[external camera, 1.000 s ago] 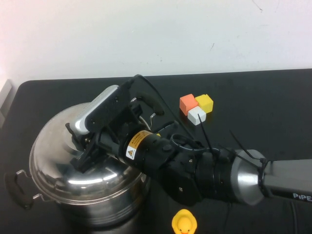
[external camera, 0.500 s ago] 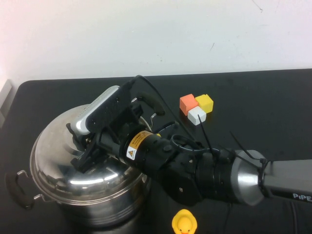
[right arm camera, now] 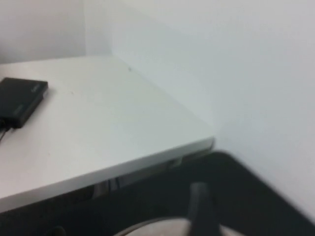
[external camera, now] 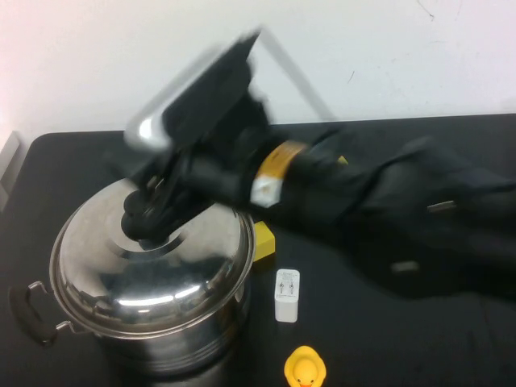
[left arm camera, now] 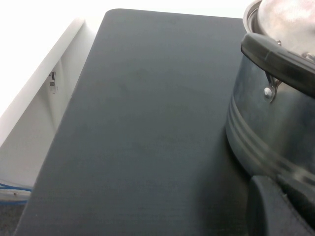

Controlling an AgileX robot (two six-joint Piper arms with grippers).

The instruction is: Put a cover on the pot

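Here the right gripper (external camera: 145,222) hangs over the lidded pot (external camera: 153,322), its grip unclear; left gripper unseen

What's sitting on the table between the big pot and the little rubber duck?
A white adapter: in the high view, it sits on the black table between the pot and the duck.

The black surface (external camera: 451,355) carries the pot (external camera: 153,322) beneath the right claw (external camera: 145,222). Beside the claw's arm lie a white adapter (external camera: 287,295), a yellow block (external camera: 263,241) and a yellow duck (external camera: 305,368).

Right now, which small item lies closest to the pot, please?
The yellow block by the pot, not adapter or duck; right gripper over lid, left gripper beside pot.
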